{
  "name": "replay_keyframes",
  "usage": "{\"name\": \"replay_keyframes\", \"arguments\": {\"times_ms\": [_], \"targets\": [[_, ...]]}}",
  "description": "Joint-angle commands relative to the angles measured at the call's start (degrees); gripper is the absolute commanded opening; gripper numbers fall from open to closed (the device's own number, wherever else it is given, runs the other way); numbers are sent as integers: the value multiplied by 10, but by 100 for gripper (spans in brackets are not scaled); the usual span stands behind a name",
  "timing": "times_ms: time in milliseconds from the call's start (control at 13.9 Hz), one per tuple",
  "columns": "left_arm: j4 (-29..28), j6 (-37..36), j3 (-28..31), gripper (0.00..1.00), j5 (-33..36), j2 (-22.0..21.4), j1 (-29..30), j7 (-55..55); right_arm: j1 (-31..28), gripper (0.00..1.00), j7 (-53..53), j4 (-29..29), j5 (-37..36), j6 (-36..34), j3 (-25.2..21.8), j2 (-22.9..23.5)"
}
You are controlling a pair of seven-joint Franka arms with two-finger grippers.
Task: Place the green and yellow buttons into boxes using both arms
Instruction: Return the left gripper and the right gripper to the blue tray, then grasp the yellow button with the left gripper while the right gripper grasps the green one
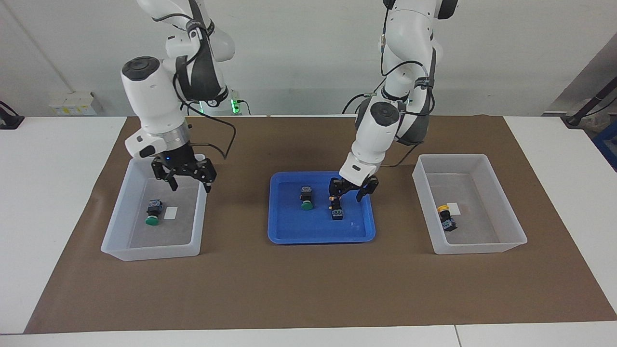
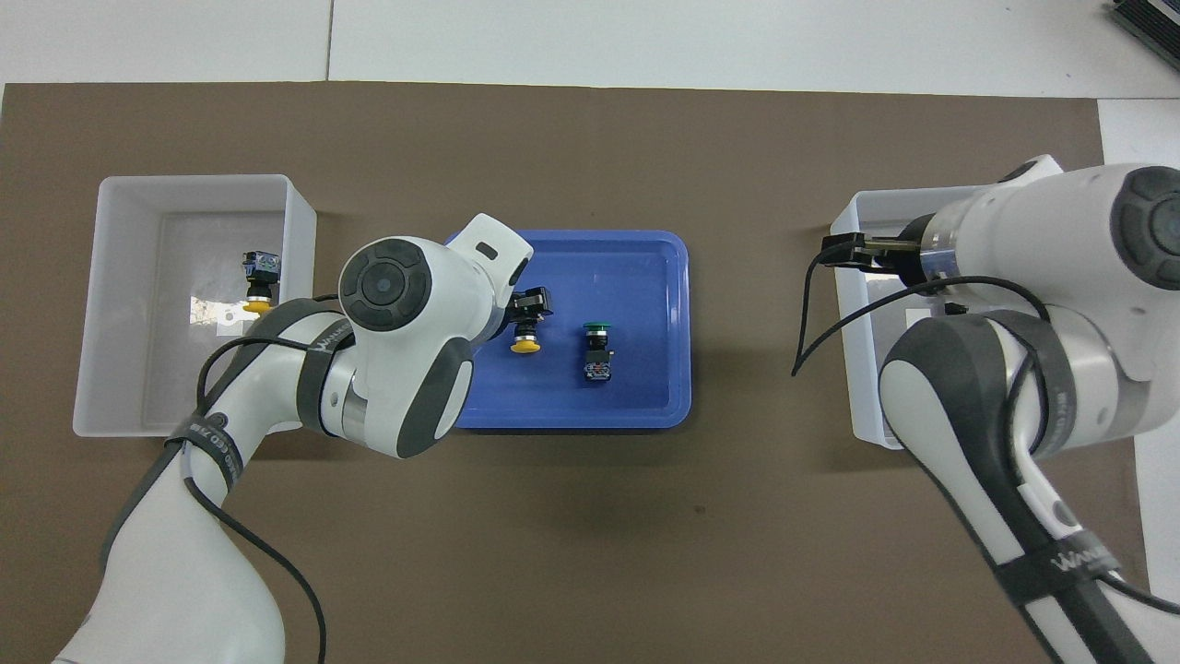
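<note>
**Two buttons binned, two lying in the blue tray**

The right gripper (image 1: 184, 179) is hanging with its fingers spread and empty over the rim of the bin (image 1: 112, 226) at the right arm's end of the table. One green button (image 1: 153, 214) is lying on that bin's floor beside a white label (image 1: 170, 212).

At the table's middle, the blue tray (image 1: 284, 231) is carrying a second green button (image 1: 306, 198) and a yellow button (image 1: 335, 206), just beside each other and apart. The left gripper (image 1: 352, 188) is hanging low over the tray, at the yellow button's body end, its fingers parted; contact with the button cannot be confirmed.

The second bin (image 1: 506, 241), at the left arm's end, is holding another yellow button (image 1: 446, 217) near its own label (image 1: 452, 207).
</note>
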Motion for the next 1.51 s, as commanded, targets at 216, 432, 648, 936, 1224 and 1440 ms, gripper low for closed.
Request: {"name": "replay_keyframes", "arguments": {"times_ms": [216,432,648,936,1224,1440], "targets": [[-53,89,10,79,-3,11,-28,-9,69,100,78,2,8,44,-2,26],[-60,105,10,68,-3,17,-35,-9,94,100,84,4,9,75,-1,41],[-60,104,10,41,-3,17,-35,-9,122,100,120,3,8,91,-1,54],[-54,97,10,6,-2,17,-34,-7,148,100,149,3,7,128,-1,76],[-24,57,13,0,0,13,-21,1,184,100,177,-5,7,136,-1,93],[27,-32,14,0,2,-1,10,2,201,100,179,-26,7,144,-1,97]]}}
